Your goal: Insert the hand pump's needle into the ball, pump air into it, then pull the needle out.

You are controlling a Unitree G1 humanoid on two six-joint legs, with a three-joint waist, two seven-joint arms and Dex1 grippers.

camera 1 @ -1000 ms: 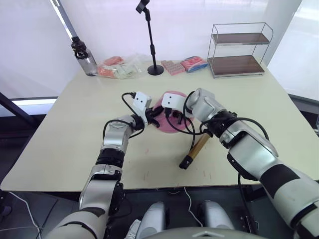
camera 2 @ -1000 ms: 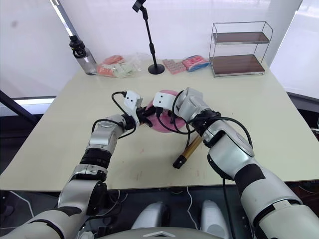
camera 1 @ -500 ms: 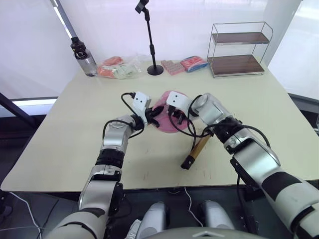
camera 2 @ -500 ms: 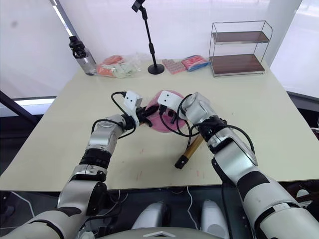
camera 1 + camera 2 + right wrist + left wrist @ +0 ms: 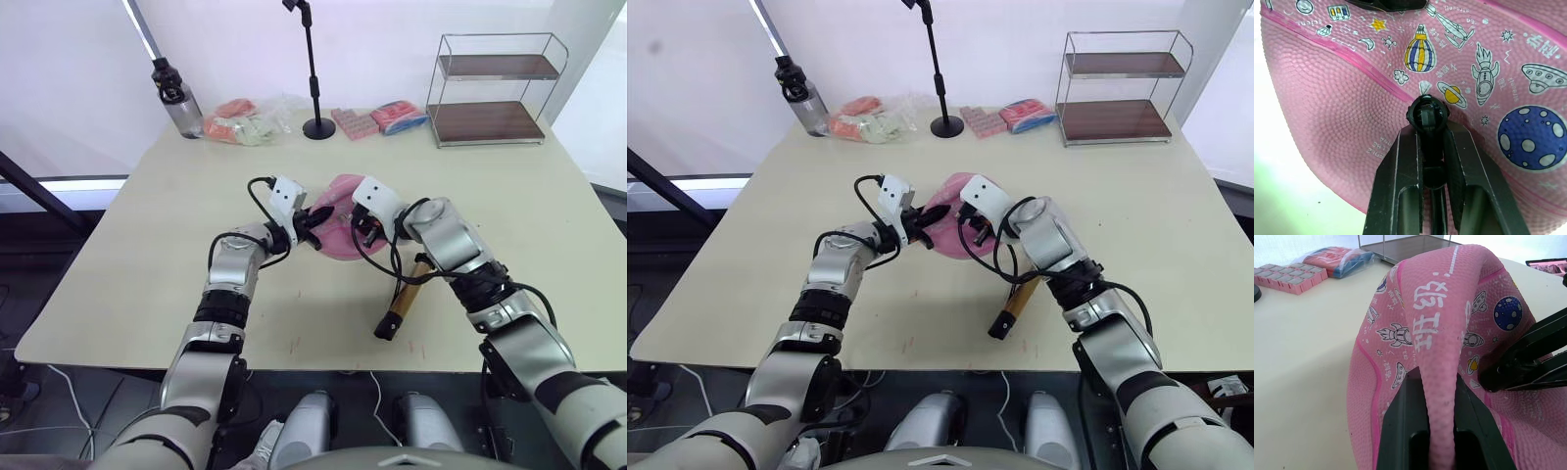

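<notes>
My right gripper (image 5: 1432, 147) has hardly changed place since a second ago, still at the limp pink rubber ball (image 5: 338, 204), fingers clamped on the black needle fitting (image 5: 1428, 115) pressed at the skin. My left gripper (image 5: 1432, 431) still pinches a fold of the ball, steadying it. The gold-bronze hand pump (image 5: 404, 300) lies below my right wrist, hose looping up. I judge insertion underway; the pin's depth is hidden.
</notes>
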